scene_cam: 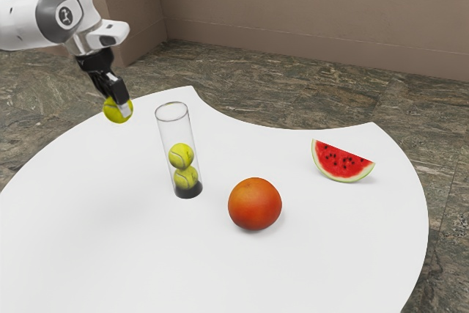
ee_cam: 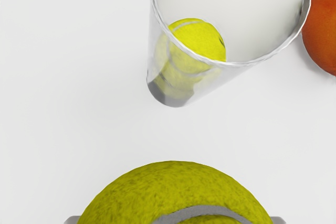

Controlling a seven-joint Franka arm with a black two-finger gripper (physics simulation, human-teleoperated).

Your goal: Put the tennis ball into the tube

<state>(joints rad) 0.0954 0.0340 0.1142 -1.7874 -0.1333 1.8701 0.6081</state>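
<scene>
As the exterior view shows, the end effector (scene_cam: 119, 106) pinches the tennis ball (scene_cam: 112, 113); toward that view's right of it, the clear tube (scene_cam: 166, 134) stands on the tabletop (scene_cam: 88, 218), long axis upright, rim (scene_cam: 173, 120) uppermost, 2 balls (scene_cam: 181, 156) inside. In the wrist view, the rim lies beside the pinched ball, not beneath it; the end effector probably needs to carry sideways, centre, then lower.

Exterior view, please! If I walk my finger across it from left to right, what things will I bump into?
Held yellow-green fuzzy tennis ball → tall clear tube with a black base → round reddish-orange fruit → red watermelon slice with green rind.
</scene>
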